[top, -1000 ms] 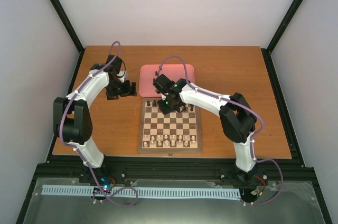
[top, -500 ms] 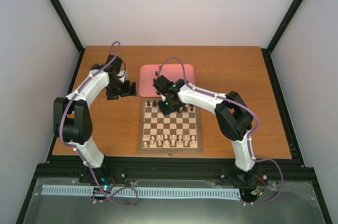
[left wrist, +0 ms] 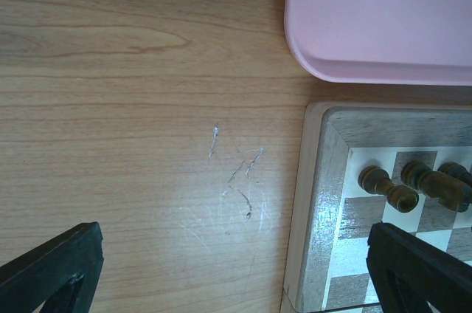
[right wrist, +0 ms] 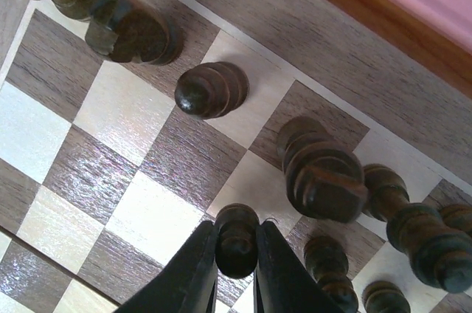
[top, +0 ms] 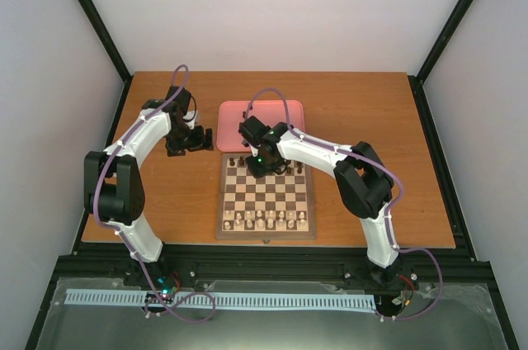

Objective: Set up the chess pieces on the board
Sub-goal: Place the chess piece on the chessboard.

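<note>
Right claw (right wrist: 236, 245): nearly closed, I pinch one dark pawn (right wrist: 236, 233) (by its head) on the board (right wrist: 133, 132); left claw (left wrist: 236, 276) wide open.

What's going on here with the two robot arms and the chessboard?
The right arm's fingers pinch a dark pawn at the far side of the board, among other dark pieces already set there. The left arm's fingers hang open over the table beside the board's far left corner, holding nothing. Pale pieces line the near side.
</note>
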Tool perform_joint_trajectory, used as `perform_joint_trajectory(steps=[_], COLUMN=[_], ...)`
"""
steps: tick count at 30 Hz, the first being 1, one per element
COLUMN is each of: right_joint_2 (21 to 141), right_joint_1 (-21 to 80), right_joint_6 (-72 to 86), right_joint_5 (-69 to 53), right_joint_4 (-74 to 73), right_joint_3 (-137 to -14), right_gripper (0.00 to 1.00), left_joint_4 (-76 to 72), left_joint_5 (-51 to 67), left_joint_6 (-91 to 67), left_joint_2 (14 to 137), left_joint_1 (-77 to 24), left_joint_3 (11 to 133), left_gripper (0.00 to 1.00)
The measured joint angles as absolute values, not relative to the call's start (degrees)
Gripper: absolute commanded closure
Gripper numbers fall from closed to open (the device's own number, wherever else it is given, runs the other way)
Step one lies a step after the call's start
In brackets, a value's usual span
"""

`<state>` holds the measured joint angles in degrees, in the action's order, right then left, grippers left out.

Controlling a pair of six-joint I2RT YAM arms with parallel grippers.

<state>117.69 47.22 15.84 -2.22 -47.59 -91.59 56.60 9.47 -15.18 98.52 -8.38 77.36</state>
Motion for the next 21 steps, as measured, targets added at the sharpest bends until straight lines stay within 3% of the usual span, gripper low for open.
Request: perform_joint_trajectory(steps=[21], right_joint_2=[117.78], right_joint_1=[47.22], right_joint_6=[15.51], right_joint_5=[-2.66], right_joint_4=[-48.42], right_joint_3=[-92.09], right_gripper=[0.74], left_joint_4=[56.58], left_joint_5=[9.52], left_joint_6=[-15.16], left_joint_2=[98.52], left_joint_1=[-8.38], left_joint_3=[77.36], left_gripper=[0.0])
